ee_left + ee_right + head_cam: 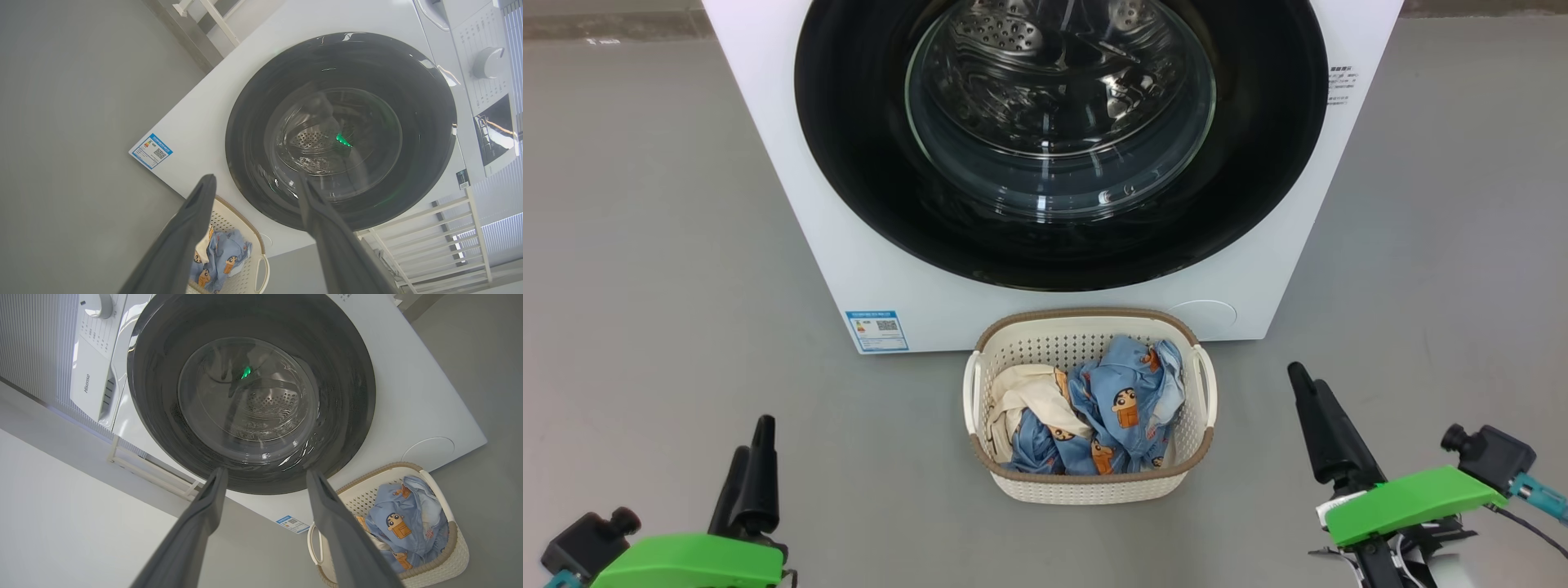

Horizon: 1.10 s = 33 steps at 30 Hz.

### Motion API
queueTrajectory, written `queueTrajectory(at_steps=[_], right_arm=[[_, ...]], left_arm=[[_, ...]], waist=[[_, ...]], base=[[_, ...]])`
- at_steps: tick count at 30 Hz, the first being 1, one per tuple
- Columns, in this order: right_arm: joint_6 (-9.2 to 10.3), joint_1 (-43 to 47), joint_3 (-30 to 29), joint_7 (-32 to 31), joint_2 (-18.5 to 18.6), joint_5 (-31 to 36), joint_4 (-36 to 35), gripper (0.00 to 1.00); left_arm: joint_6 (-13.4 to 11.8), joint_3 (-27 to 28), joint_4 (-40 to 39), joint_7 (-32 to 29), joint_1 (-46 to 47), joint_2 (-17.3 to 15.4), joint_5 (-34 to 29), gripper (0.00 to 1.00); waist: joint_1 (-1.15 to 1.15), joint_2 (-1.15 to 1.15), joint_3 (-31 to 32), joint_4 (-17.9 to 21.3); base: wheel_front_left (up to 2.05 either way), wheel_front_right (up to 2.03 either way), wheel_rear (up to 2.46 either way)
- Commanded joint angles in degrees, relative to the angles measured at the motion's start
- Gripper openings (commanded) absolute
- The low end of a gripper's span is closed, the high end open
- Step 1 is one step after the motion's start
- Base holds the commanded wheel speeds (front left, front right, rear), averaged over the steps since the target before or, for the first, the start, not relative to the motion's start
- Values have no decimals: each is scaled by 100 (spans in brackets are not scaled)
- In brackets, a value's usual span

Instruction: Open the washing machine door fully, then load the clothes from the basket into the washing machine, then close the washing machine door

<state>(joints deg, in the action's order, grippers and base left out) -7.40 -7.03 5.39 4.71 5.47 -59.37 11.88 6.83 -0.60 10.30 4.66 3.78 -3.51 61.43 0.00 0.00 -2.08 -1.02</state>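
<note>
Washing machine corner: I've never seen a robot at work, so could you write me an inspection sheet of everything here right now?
Surface: plain grey floor, bare around the machine.
Job's things: washing machine with its door shut; basket on the floor in front of it, holding the clothes.
Clutter: nothing seen.
Grippers: left gripper open and empty; right gripper open and empty; both are short of the basket, pointing at the door.
Cables: thin dark cable at the right wrist, clear of the basket.
Surroundings: blue label on the machine's lower corner; white rack beside the machine.
</note>
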Motion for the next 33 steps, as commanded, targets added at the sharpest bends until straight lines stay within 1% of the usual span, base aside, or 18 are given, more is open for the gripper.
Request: queueTrajectory(at_steps=[1, 10, 15, 20, 33], right_arm=[[-5, -282, 133, 70, 41, 180, -154, 100], [-5, -359, 184, 221, 15, 1246, 92, 100], [-6, -418, 191, 305, -7, 1746, 225, 100], [-6, -462, 186, 389, -38, 2207, 289, 100], [-7, -578, 301, 589, -76, 3070, 362, 100]], left_arm=[[35, 98, -182, 70, 248, -137, -218, 100], [40, 97, -165, 222, 273, -126, -1230, 100], [42, -21, -138, 306, 296, -159, -1504, 100], [45, 79, -150, 390, 315, -152, -1916, 100], [52, 159, -136, 592, 331, -86, -2718, 100]], waist=[[0, 0, -1, 0], [0, 0, 0, 5], [0, 0, 4, -2], [0, 0, 9, -12], [0, 0, 23, -24]], base=[[0, 0, 0], [0, 0, 0], [0, 0, 0], [0, 0, 0], [0, 0, 0]])
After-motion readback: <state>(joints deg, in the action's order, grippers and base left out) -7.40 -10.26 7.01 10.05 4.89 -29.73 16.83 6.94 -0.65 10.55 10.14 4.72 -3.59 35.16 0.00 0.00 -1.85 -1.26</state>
